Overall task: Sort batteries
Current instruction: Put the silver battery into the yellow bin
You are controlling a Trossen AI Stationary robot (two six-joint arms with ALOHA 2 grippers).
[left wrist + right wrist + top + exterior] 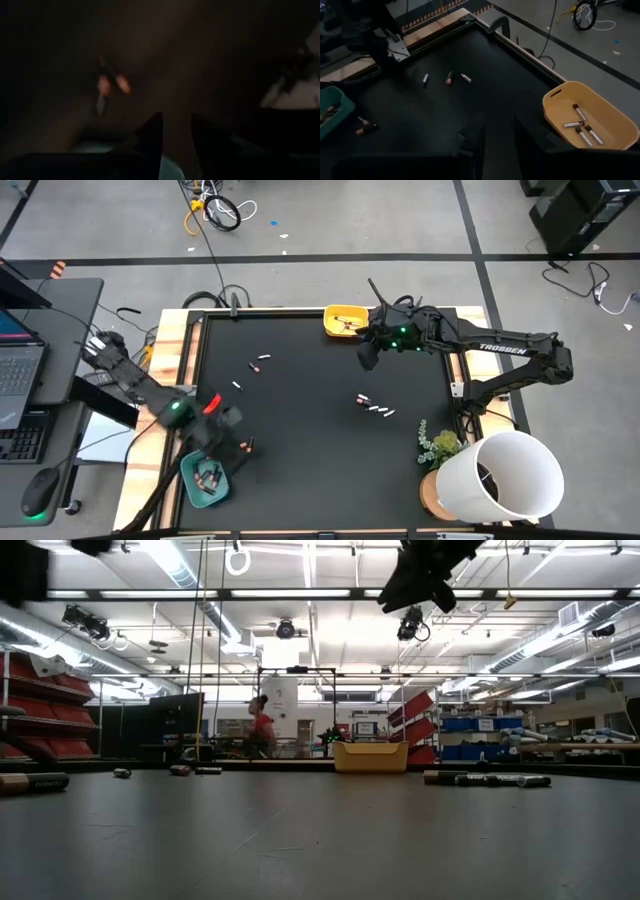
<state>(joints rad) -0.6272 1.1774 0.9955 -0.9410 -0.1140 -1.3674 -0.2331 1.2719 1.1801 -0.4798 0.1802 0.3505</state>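
Small cylindrical batteries (376, 409), silvery with dark ends, lie scattered on the matte black table (310, 450); others rest in a yellow plastic tray (600, 107) and a teal tray (205, 480). Left pincer (238, 448) and right pincer (497, 131) each stand slightly parted, holding nothing.

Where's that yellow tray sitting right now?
In the high view, the yellow tray sits at the table's far edge, right of centre, with the right gripper hanging just beside it. A few batteries lie inside it.
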